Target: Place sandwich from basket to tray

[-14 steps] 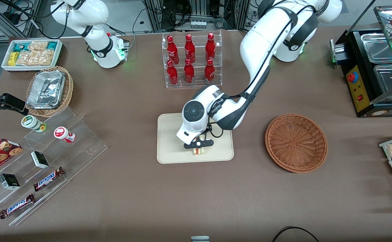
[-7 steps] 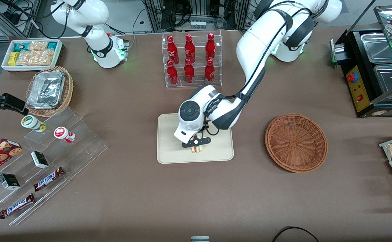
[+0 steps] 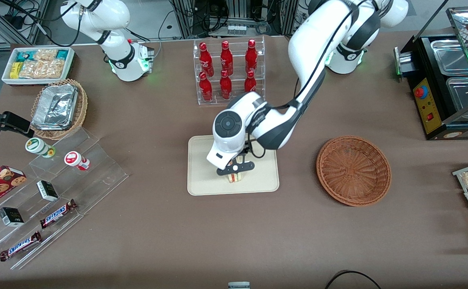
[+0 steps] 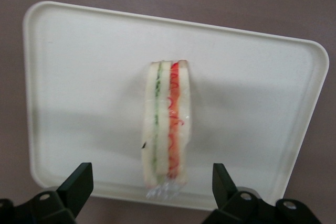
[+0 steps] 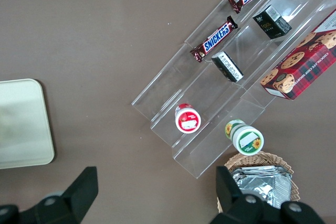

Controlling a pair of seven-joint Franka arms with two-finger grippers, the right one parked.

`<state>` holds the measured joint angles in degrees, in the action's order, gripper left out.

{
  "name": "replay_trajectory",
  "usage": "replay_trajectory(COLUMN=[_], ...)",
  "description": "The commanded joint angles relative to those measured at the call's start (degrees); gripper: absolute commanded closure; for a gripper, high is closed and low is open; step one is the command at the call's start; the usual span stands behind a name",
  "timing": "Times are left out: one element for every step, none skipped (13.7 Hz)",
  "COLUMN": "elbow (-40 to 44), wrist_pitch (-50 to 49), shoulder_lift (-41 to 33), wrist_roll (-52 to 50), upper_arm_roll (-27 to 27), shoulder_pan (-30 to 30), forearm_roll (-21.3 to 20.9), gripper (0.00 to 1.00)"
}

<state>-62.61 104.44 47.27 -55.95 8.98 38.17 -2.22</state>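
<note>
The sandwich (image 3: 235, 177) stands on its edge on the cream tray (image 3: 202, 176), about the tray's middle. In the left wrist view the sandwich (image 4: 167, 124) shows pale bread with green and red layers on the tray (image 4: 79, 77). My left gripper (image 3: 235, 168) is open just above the sandwich; in the wrist view the gripper (image 4: 149, 182) has its black fingertips (image 4: 79, 182) wide apart, clear of the sandwich on either side. The reddish-brown basket (image 3: 353, 170) lies empty beside the tray, toward the working arm's end.
A clear rack of red bottles (image 3: 228, 70) stands farther from the front camera than the tray. Clear stepped shelves with snack bars and cups (image 3: 57, 188) and a tan basket of foil containers (image 3: 58, 108) lie toward the parked arm's end. A black food warmer (image 3: 442, 84) stands toward the working arm's end.
The gripper shifted slightly along the tray with the sandwich and has since risen a little. The sandwich now stays on the tray below the open fingers.
</note>
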Motion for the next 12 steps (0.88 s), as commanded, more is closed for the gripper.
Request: replay_trajectory(elbow=[-1.7,-2.3,-3.4,-5.8,-8.9,-12.2,-15.0,-17.3,-18.9,-20.1,-20.8,-20.6], wrist_pitch=[-5.4,-5.6,-5.4,-4.9,-4.4,-3.7,-2.5,-1.9,-1.9,-2.5,-3.4,-4.9], shoulder_lift=[-5.5,-6.0,-6.8,-8.1,-10.5,-12.9,-14.9,-16.8,-18.6,-20.3,-21.7,-22.5], wrist_roll=[1.8,1.8,2.0,4.4,9.5,13.5,15.7,17.9,22.2,26.6,28.9,29.5], upper_arm_roll=[-5.2,-6.2,-7.8,-9.3,-10.6,-12.4,-13.9,-15.3,-17.5,-19.5,-20.8,-21.3], shoulder_pan=[0.1,0.0,0.0,0.0,0.0,0.0,0.0,-0.1,-0.1,0.0,0.0,0.0], forearm_roll=[0.5,0.6,0.4,0.3,0.6,0.8,1.0,1.8,2.8,4.1,4.4,4.5], gripper=[0.00,0.00,0.00,0.00,0.00,0.00,0.00,0.00,0.00,0.00,0.00,0.00])
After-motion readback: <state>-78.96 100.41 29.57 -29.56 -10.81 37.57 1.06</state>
